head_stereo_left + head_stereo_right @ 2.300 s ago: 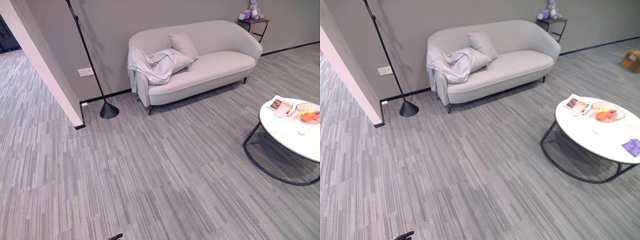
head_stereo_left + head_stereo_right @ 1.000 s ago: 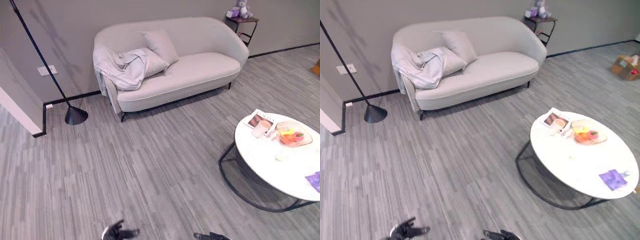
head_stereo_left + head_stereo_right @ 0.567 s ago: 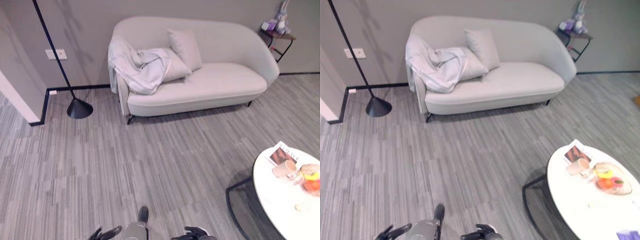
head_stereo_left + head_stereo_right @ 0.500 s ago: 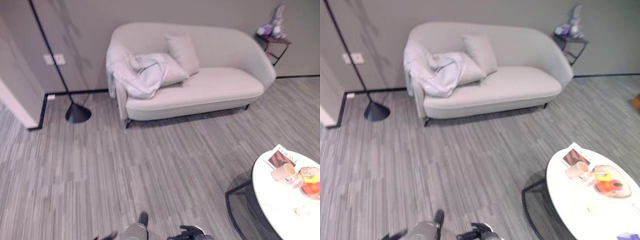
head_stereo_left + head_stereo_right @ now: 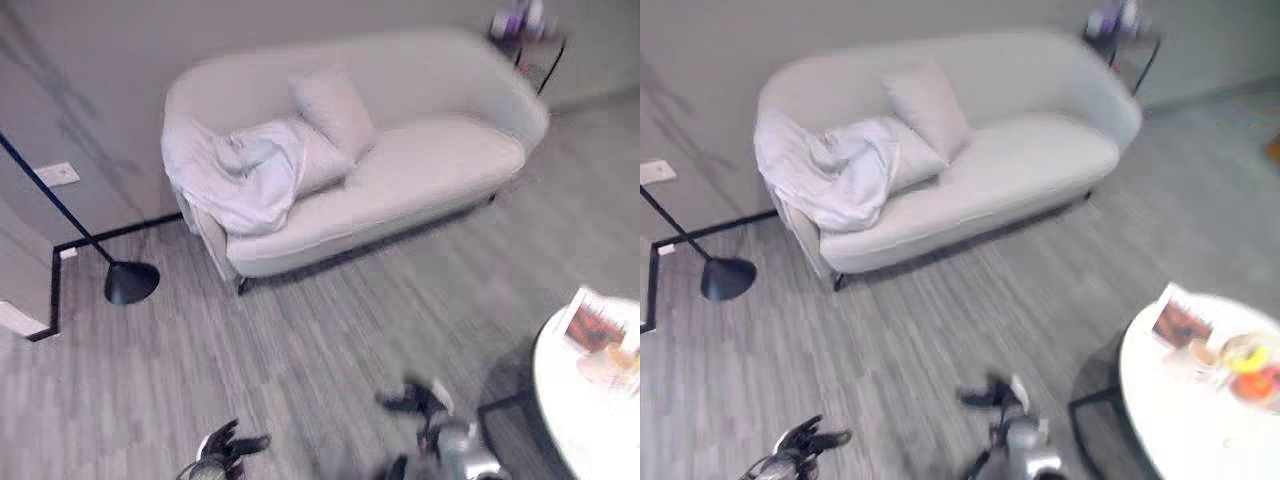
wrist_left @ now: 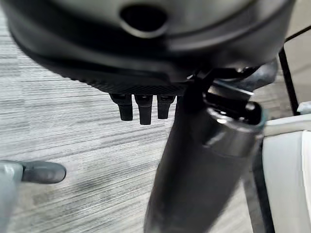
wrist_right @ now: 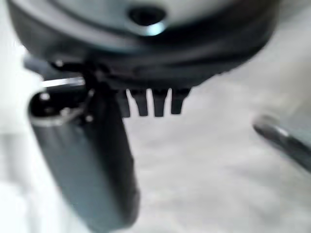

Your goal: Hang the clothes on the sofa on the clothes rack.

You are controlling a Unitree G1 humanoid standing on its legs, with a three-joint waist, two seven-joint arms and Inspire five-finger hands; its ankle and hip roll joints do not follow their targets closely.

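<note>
Seeing one pale crumpled garment (image 5: 245, 175) lying on the light grey sofa (image 5: 430, 160), we are keeping our left hand (image 5: 228, 447) and right hand (image 5: 415, 400) spread and empty.

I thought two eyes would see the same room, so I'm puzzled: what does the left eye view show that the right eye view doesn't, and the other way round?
The left eye view takes in more of the pale wall corner at the left. The right eye view takes in more of the round table, out to its fruit bowl. Both share the sofa, the clothes heaped on its left end, the cushion, the lamp base, and the left hand and right hand, open, low over the floor.
</note>
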